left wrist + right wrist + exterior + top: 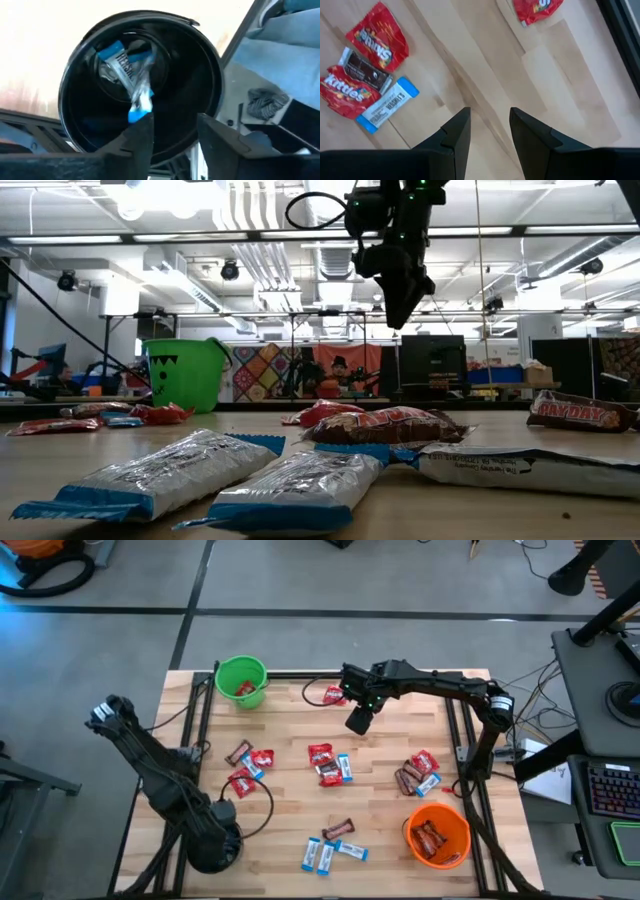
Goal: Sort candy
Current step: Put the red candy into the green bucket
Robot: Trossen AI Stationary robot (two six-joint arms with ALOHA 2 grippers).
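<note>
L gripper [172, 131] is held over the black bucket [210, 75], jaws parted, blue-and-white packet [131, 80] dropping inside. R gripper [487, 125], spread and empty, is poised over bare table beside the centre cluster [328, 762], nearest it; packets lie diagonal to its jaws.

1. Table [390, 730]: pale wood planks, matt, grain visible.
2. Black bucket [200, 75] beyond the left gripper's [172, 131] fingers: glossy smooth plastic.
3. Blue-and-white packet [127, 75] inside it: shiny crinkled film.
4. Red packets [377, 37] ahead of the right gripper [487, 125]: glossy wrinkled foil.
5. Green bucket [241, 681] and orange bucket [437, 835]: smooth plastic.
6. Fingers [455, 135]: dark, matt.
</note>
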